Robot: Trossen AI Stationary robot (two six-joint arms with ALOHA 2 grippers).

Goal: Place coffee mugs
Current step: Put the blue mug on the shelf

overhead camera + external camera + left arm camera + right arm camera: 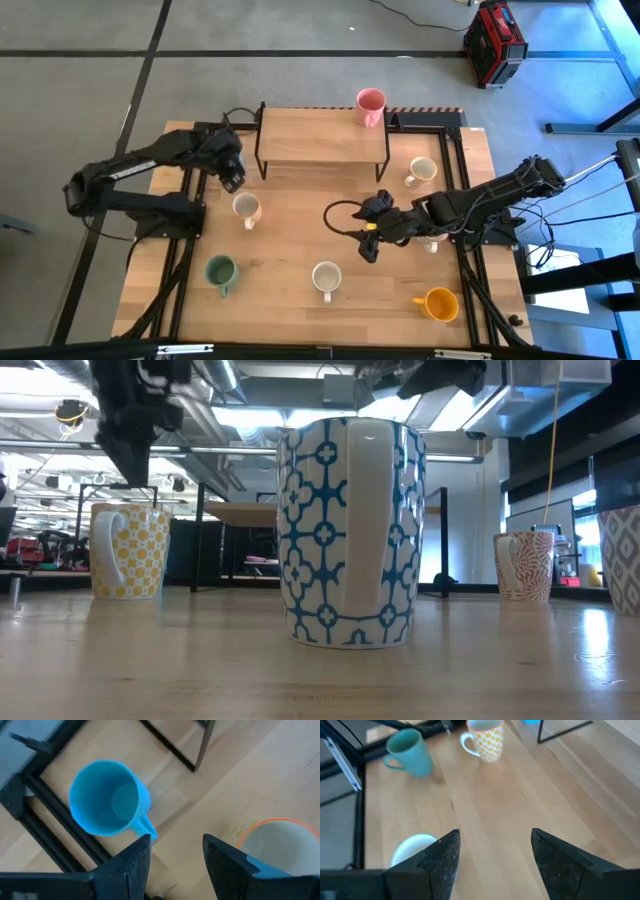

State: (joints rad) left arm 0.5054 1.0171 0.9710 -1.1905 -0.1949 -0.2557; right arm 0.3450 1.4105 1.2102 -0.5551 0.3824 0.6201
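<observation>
pink mug (371, 105) on wooden shelf (322, 137), both end effectors open, empty

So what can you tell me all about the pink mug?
The pink mug is small, round and plain pink all over, and it looks like shiny ceramic. It stands upright with its open mouth facing up, at the far right corner of the raised wooden shelf at the back of the table. Its handle seems to point toward the front. Nothing touches it except the shelf, and both arms are away from it.
</observation>
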